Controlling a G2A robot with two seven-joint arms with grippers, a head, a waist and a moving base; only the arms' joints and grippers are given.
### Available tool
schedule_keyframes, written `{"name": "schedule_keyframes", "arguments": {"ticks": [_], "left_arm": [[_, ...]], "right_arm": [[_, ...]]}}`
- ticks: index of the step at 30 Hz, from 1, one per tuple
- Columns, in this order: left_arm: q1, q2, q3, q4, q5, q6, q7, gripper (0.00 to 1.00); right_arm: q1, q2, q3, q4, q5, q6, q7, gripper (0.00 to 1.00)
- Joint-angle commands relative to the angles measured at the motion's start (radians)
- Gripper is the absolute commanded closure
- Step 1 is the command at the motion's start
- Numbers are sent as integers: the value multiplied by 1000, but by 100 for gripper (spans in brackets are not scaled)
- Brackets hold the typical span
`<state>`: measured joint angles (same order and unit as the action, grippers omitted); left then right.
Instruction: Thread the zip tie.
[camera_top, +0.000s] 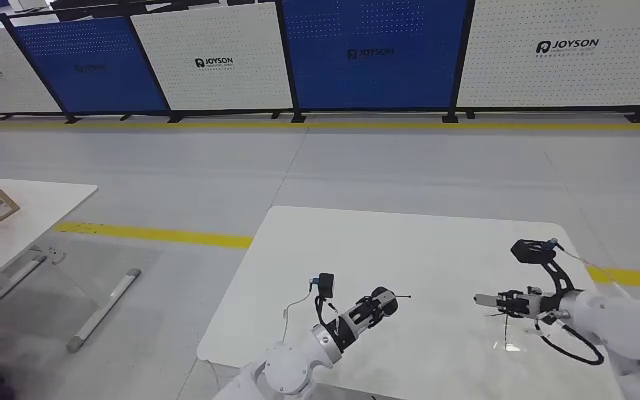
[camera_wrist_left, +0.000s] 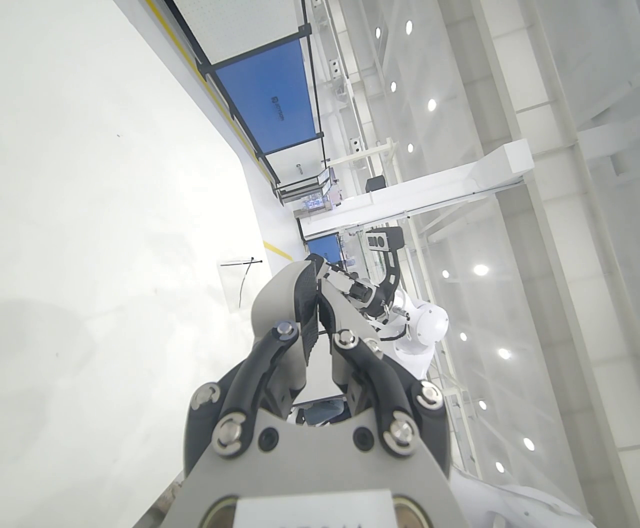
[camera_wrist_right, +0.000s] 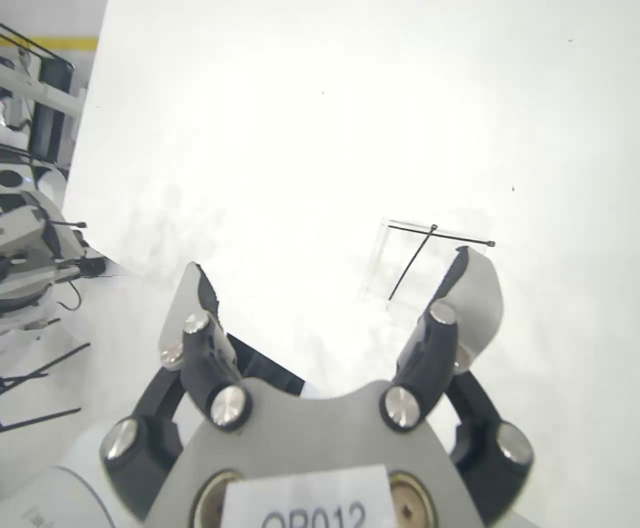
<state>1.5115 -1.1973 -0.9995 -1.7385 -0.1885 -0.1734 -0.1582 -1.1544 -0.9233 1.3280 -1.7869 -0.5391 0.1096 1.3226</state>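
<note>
1. Lying crossed on a clear sheet (camera_wrist_right: 395, 250), two loose zip ties (camera_wrist_right: 412, 262) are seen on the robot's right side of the white tabletop (camera_top: 400, 240).
2. The right tool (camera_wrist_right: 331, 261) is held above the tabletop, just beside that sheet, with its fingers spread wide and nothing between them.
3. The left tool (camera_wrist_left: 315, 280) is held well apart from the sheet, fingers pressed together. A thin black zip tie (camera_wrist_right: 70, 224) appears to be pinched at its tips.

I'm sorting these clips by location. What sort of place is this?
Probably an industrial hall or robot test area: blue and white pegboard partitions, a yellow line on the grey floor, and a high ceiling with rows of lamps.
</note>
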Motion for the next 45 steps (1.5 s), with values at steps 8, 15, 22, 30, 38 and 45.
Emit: {"name": "schedule_keyframes", "arguments": {"ticks": [8,15,22,30,38,45], "left_arm": [[0,0,0,0,0,0,0,100],[0,0,0,0,0,0,0,100],[0,0,0,0,0,0,0,100],[0,0,0,0,0,0,0,100],[0,0,0,0,0,0,0,100],[-5,-6,0,-2,18,-11,75,100]], "right_arm": [[35,-8,-28,53,92,-22,19,0],[20,-6,-32,64,72,-20,-3,0],[40,-6,-74,107,-10,33,24,0],[52,-8,-88,133,32,1,39,0],[52,-8,-88,133,32,1,39,0],[52,-8,-88,133,32,1,39,0]]}}
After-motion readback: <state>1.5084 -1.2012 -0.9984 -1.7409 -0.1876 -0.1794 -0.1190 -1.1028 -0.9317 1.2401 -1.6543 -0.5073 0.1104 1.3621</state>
